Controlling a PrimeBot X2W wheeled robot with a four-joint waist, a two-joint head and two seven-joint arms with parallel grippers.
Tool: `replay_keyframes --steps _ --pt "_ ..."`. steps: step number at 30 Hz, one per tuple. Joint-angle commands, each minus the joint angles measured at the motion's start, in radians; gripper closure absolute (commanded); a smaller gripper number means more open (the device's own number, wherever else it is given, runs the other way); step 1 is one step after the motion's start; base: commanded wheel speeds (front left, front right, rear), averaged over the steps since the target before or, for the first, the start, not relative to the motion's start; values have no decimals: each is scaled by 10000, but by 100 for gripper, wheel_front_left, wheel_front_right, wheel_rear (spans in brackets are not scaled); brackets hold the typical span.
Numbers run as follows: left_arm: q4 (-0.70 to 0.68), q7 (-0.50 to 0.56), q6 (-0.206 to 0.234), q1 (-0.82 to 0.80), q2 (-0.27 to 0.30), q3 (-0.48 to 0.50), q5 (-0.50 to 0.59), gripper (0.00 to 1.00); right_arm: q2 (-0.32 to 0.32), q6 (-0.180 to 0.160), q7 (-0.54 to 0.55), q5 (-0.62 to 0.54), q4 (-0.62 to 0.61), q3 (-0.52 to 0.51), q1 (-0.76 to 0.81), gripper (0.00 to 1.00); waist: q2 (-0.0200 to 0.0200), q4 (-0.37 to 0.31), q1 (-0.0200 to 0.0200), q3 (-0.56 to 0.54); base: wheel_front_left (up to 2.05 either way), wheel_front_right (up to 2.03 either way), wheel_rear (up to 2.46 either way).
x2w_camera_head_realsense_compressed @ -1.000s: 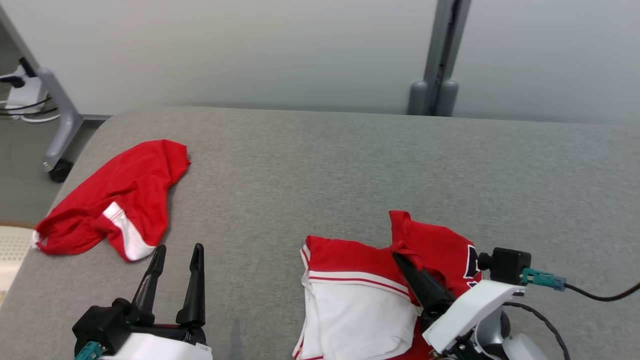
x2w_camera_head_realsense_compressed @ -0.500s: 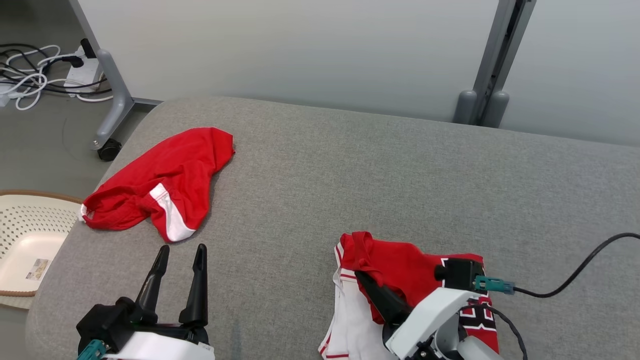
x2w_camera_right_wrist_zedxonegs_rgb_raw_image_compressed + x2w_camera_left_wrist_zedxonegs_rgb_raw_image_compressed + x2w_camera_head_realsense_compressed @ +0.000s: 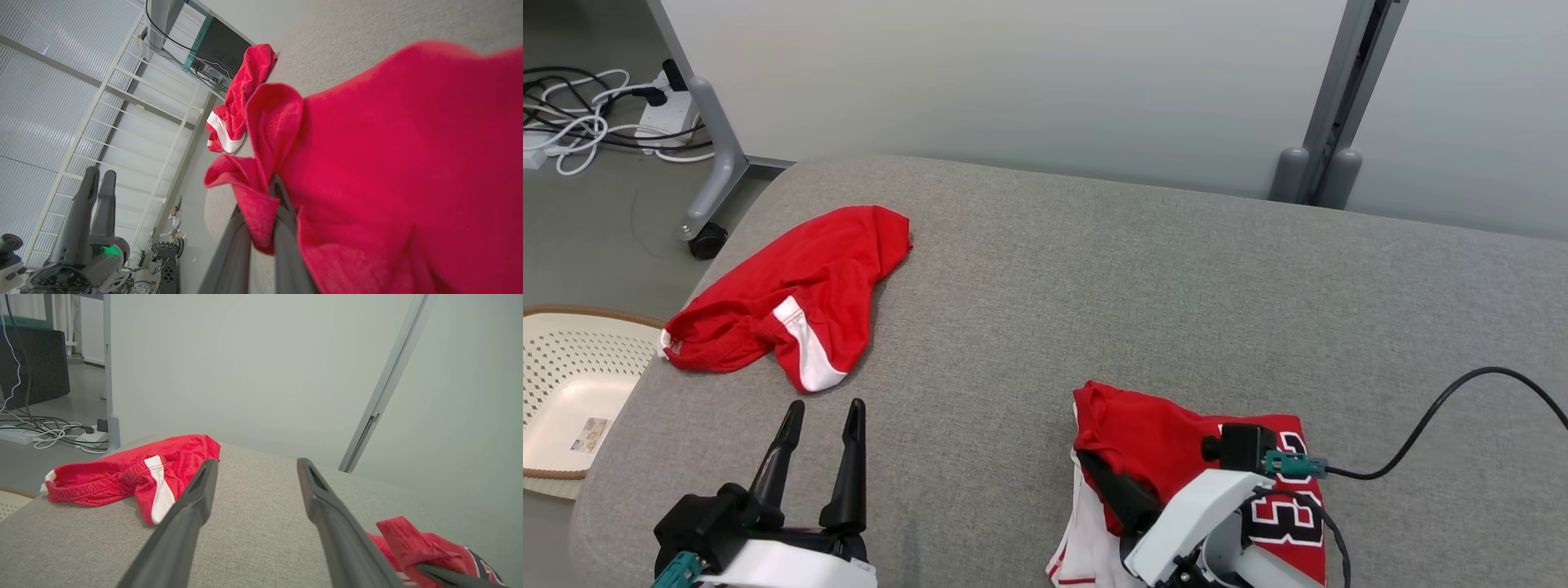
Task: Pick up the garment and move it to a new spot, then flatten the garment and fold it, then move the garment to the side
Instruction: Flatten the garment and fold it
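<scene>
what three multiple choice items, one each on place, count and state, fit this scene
1. Where on the grey surface do the red shorts lie?
A its left part
B its right part
C its middle

2. How many red garments lie on it?
A one
B two
C four

3. The right end effector is:
A open
B shut on nothing
C shut on the jersey

Key: 1 A, the head view shows the shorts toward the robot's left. 2 B, there are just the shorts and the jersey. 3 C, the right wrist view shows red cloth pinched between its fingers.
</scene>
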Motion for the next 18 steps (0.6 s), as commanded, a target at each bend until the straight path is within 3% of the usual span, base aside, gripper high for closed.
replay_keyframes --steps 1,3,5,6,14,18 --pt "34 -15 -42 -165 32 -10 49 0 -39 4 -120 176 105 180 -133 100 -1 -6 0 -6 0 0 0" --pt "66 -15 -30 -169 33 -32 52 0 -48 4 -168 372 309 432 -219 100 -1 -9 0 -24 0 0 0" --pt "88 -15 -30 -159 34 -25 48 0 -38 4 -297 539 435 655 -354 53 -1 -34 0 -48 0 0 0" --pt "96 -15 -30 -143 43 -14 44 0 -39 4 -348 619 495 747 -391 2 -1 -59 0 -63 0 0 0" --pt "92 -15 -30 62 72 26 60 0 -80 4 -803 836 62 825 -755 0 -1 -352 0 -244 0 0 0" --pt "20 -15 -31 147 68 105 85 0 -695 4 -1112 680 -755 352 -924 0 -1 -602 0 -301 0 0 0"
